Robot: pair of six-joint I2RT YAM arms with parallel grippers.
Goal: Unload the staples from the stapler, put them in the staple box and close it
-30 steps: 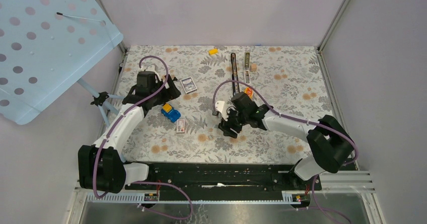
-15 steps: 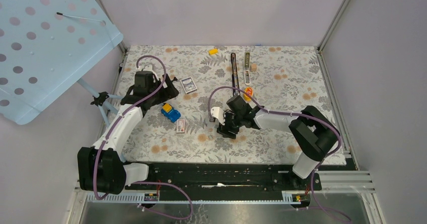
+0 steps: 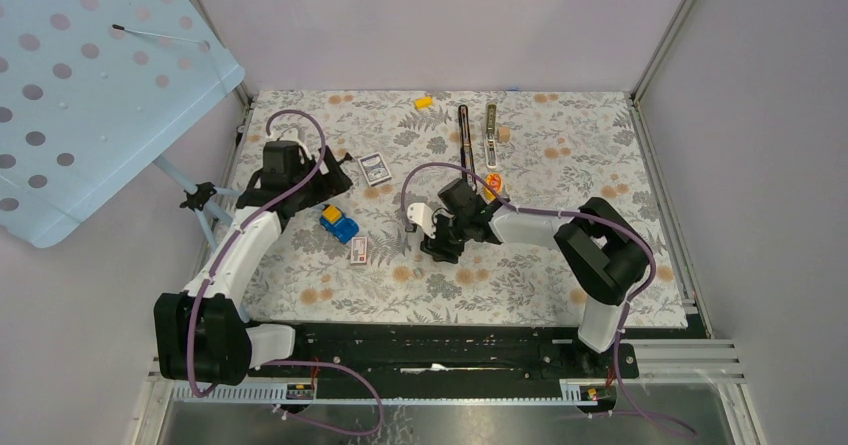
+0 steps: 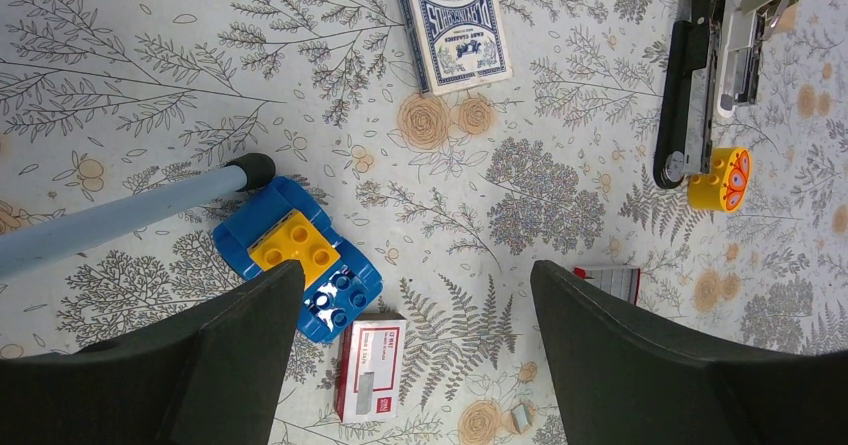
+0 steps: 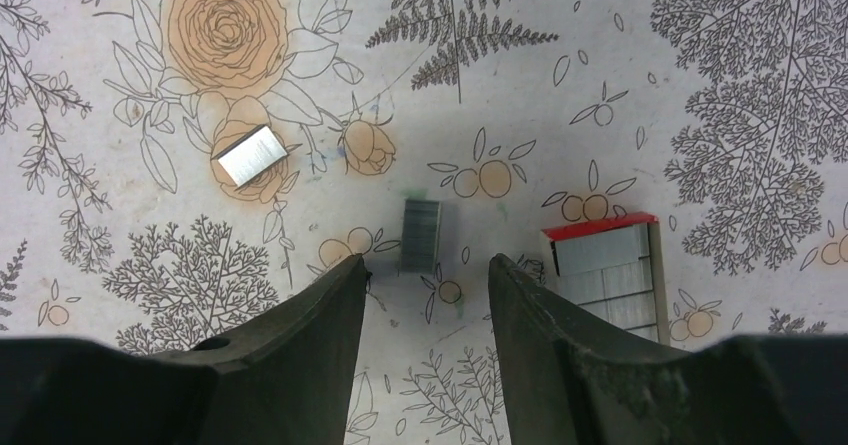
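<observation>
The stapler lies open at the far middle of the mat, a long black body with its metal rail beside it. It also shows in the left wrist view. My right gripper is partly open and empty, low over the mat well in front of the stapler. In the right wrist view the gripper has a short grey strip of staples on the mat just past its fingertips. A second strip lies further left. My left gripper is open and empty above the mat.
An open red-edged staple box sits right of the right fingers. A closed staple box, a blue and yellow toy car, a card deck and an orange brick lie around. A blue pole reaches in from the left.
My right gripper has moved down toward the mat and closed partway. My left arm has barely moved.
</observation>
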